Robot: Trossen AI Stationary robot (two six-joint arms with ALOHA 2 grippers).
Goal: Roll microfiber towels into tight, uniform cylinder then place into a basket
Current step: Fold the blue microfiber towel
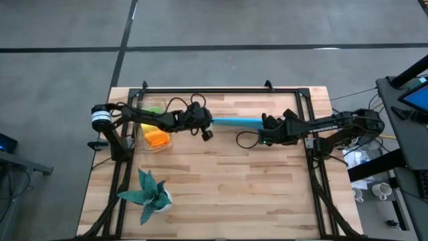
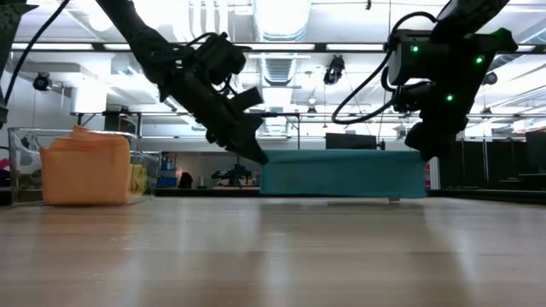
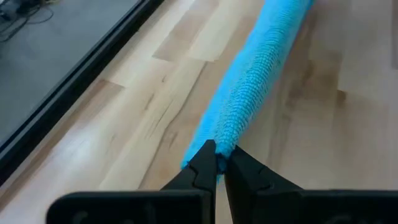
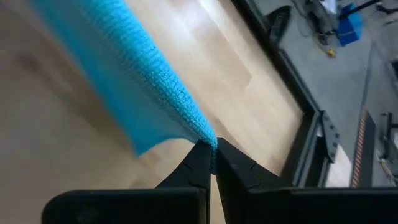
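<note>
Here the left gripper (image 1: 211, 122) and right gripper (image 1: 262, 124) each pinch, fingers closed, one end of the bright blue microfiber towel (image 1: 237, 121), stretched between them above the light wooden table (image 1: 227, 194).

A towel (image 1: 237, 121) is stretched between the left hand (image 1: 209, 122) and right hand (image 1: 263, 123) at frame centre; the basket (image 1: 155, 137) is set left of them on the tabletop (image 1: 227, 194).

Blue towel (image 1: 237, 121) ends buried under both arms in high view, can't see the pinch there. Basket (image 1: 148, 138) half covered by left arm; walls too faint to trace. Green towel (image 1: 153, 109) mostly hidden behind arm. Low view: basket's left end hard to make out. Right wrist view: towel's far end blurred.
</note>
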